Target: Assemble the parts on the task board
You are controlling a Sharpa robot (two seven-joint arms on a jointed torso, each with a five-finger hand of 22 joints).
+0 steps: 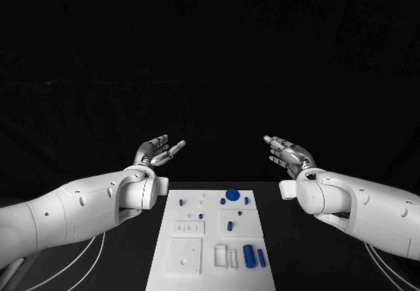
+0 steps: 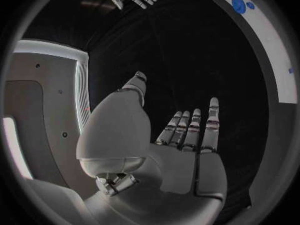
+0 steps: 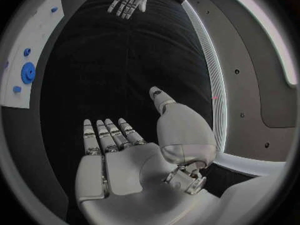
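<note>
Raised above the table's far edge: left hand (image 1: 158,151), part open, and right hand (image 1: 289,154), open, holding nothing.
Below, on one white task board (image 1: 210,267): roughly nine blue parts (image 1: 232,194).

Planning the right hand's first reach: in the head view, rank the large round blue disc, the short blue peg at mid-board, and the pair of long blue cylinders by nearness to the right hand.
1. Large round blue disc, far end of the white task board, nearest the right hand.
2. Short blue peg, mid-board.
3. Pair of long blue cylinders, near end, farthest.
</note>
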